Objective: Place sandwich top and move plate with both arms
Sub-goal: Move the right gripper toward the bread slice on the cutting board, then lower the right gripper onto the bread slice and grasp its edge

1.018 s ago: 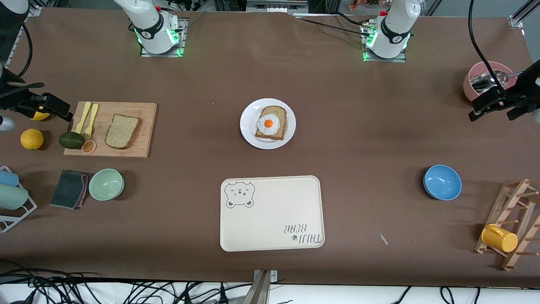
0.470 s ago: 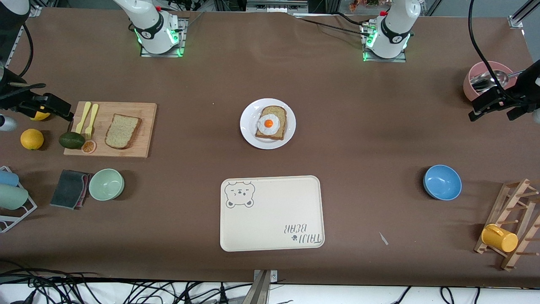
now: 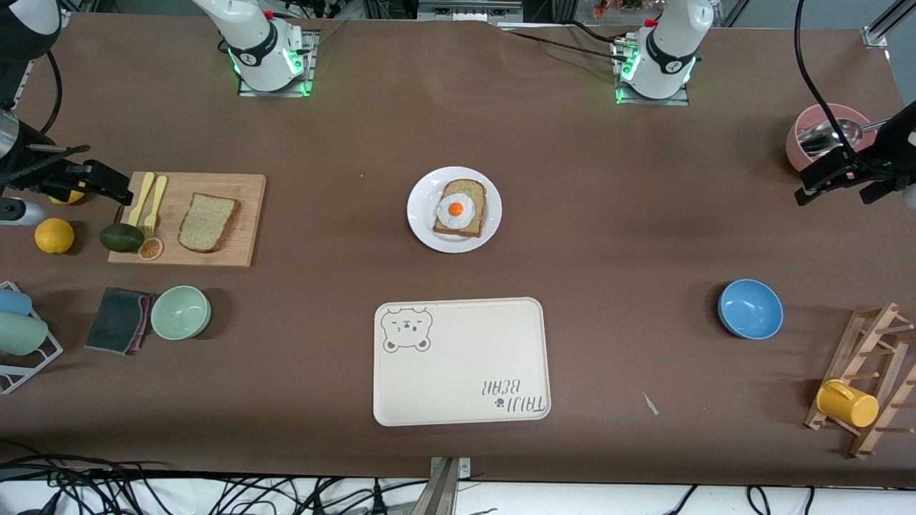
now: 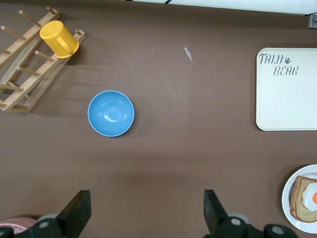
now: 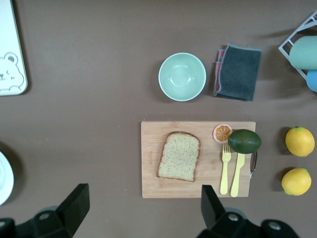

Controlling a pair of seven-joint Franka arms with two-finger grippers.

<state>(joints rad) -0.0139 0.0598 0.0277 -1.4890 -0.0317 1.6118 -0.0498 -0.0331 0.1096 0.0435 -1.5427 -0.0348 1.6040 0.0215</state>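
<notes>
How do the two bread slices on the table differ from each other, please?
The sandwich top is bare, while the egg slice carries a fried egg. The sandwich top lies on the wooden cutting board; the egg slice sits on the plate. Both are crusted, lie flat, untouched by either gripper.

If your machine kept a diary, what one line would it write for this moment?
stage: not started | plain tan bread slice: on wooden board | round white plate: holds egg-topped slice | left hand: open, waiting | right hand: open over board
</notes>
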